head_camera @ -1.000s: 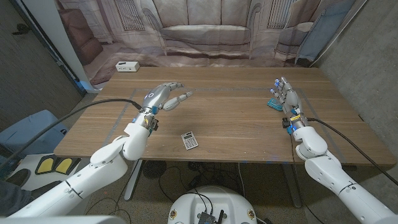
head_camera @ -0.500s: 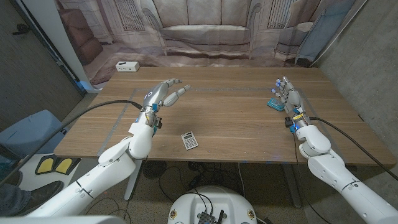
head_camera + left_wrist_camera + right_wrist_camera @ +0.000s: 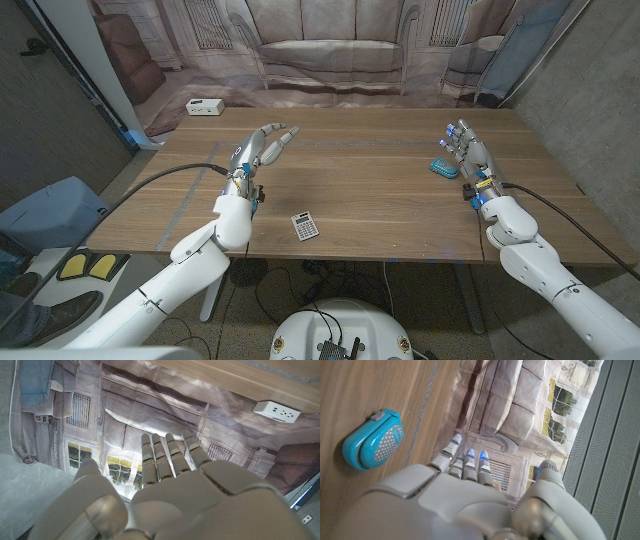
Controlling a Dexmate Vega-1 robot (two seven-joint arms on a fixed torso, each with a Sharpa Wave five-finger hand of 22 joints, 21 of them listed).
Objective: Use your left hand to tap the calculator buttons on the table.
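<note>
Wooden table (image 3: 380, 200), calculator (image 3: 305, 226) untouched, left robot hand (image 3: 262, 150) raised, released, right robot hand (image 3: 468, 157) released

left robot hand (image 3: 262, 147) is edging forward toward the worktop's (image 3: 360, 190) far edge, fingers holding their opening | right robot hand (image 3: 466, 152) is shifting slightly outward, nearer the far edge

left robot hand (image 3: 262, 147) raised, fingers extended
</note>
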